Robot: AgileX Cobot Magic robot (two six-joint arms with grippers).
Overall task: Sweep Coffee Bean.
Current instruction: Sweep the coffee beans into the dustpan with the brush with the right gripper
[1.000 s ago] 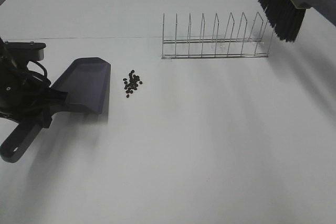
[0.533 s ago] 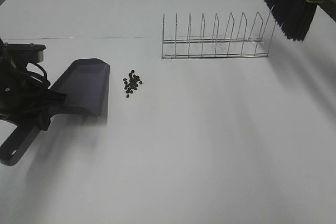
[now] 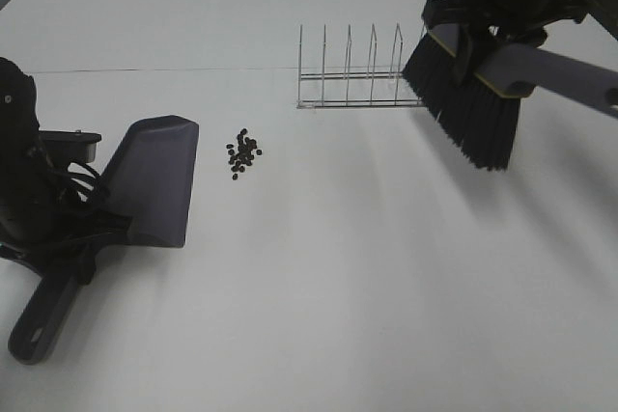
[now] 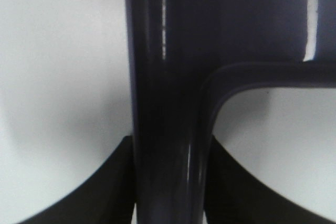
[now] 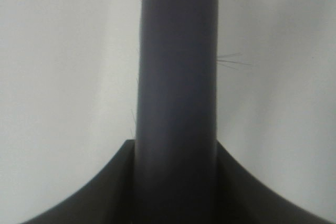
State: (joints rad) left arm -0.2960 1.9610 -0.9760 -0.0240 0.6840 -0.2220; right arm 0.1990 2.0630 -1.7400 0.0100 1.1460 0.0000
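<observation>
The coffee beans (image 3: pixel 243 151) lie in a loose dark cluster on the white table, left of centre. The grey dustpan (image 3: pixel 154 180) rests just left of them, its blade edge facing the beans. My left gripper (image 3: pixel 72 238) is shut on the dustpan handle (image 4: pixel 168 129), which fills the left wrist view. My right gripper (image 3: pixel 517 7) is shut on the grey brush handle (image 5: pixel 176 98) and holds the brush (image 3: pixel 463 94) with black bristles in the air, far to the right of the beans.
A wire dish rack (image 3: pixel 357 74) stands behind the beans, its right part hidden by the brush. A faint seam (image 3: pixel 174 69) crosses the table at the back.
The brush has swung down and leftward from the top right corner, now in front of the rack's right end. The dustpan and left arm have shifted slightly toward the front.
</observation>
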